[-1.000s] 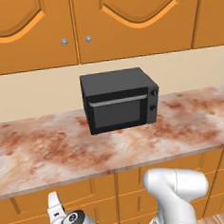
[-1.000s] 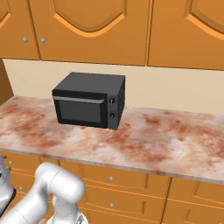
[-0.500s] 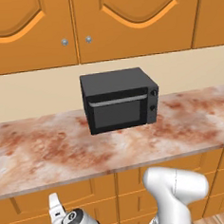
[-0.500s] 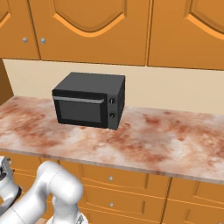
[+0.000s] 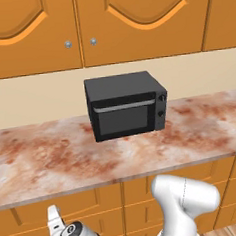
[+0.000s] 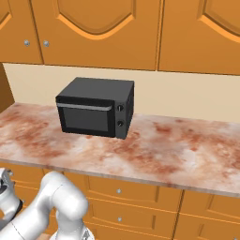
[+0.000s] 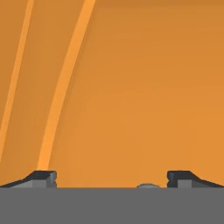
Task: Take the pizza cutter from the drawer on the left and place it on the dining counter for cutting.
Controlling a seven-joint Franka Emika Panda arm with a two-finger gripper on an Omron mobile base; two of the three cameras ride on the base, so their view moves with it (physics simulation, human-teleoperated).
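My gripper (image 7: pixel 112 179) is open, its two dark fingertips (image 7: pixel 43 177) set wide apart. It sits right up against the orange-wood framed front of the drawer (image 7: pixel 131 87). The drawer's small round silver knob (image 7: pixel 148 186) peeks up between the fingertips, nearer the right one. The drawer is shut, so the pizza cutter is hidden. The dining counter is out of view. In the left base view my hand (image 5: pixel 71 234) is low at the bottom left, below the worktop edge.
A black toaster oven stands on the narrower marbled worktop (image 5: pixel 43 161), against the wall. Orange wall cabinets (image 6: pixel 93 33) hang above it. Like-fronted drawers with small knobs (image 6: pixel 119 191) run under the worktop. My white arm (image 6: pixel 56 206) bends low in front of them.
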